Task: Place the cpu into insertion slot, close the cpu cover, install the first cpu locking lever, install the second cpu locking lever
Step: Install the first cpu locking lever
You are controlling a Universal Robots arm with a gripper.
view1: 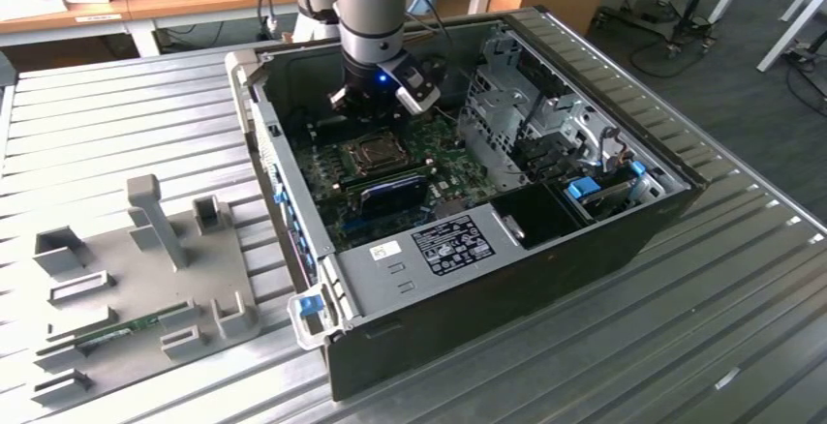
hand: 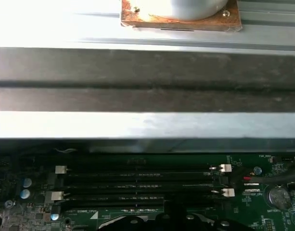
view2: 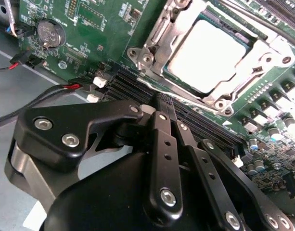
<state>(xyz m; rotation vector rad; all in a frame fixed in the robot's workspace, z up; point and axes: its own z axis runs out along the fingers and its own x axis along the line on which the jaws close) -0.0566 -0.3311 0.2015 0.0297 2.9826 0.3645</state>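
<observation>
Chip status: the cpu [view2: 214,53] is lying flat in its socket on the motherboard [view2: 99,19], with the dull metal top facing out of the open side of the case. It's square, so there's no real long axis, and its edges line up with the socket. The cpu cover [view2: 262,55] is down around it, and the chip shows through the window. I can't make out whether the levers are latched.

That close-up comes from the second wrist view, which also shows the gripper [view2: 162,103]. The black fingers [view2: 164,144] are pressed together with nothing visible between them, and the tips are just beside the socket's edge, over the memory slots [view2: 133,84]. A coin cell [view2: 50,33] and red-and-black wires [view2: 22,62] sit further out on the board.

The first wrist view looks the other way, across the same memory slots to the case wall [hand: 147,125]. Past that wall, a copper-coloured plate [hand: 181,19] rests on the ribbed table [hand: 272,7].

The exterior view gives the big picture. The computer case [view1: 621,240] lies on its side, open, holding the board with the drive cage [view1: 530,119] at about 3 o'clock from the socket. The arm comes in from 12 o'clock, with the gripper hanging just at 12 o'clock of the socket. At 8 o'clock from the case there's a grey fixture tray [view1: 220,269] holding a green memory stick [view1: 114,331].
</observation>
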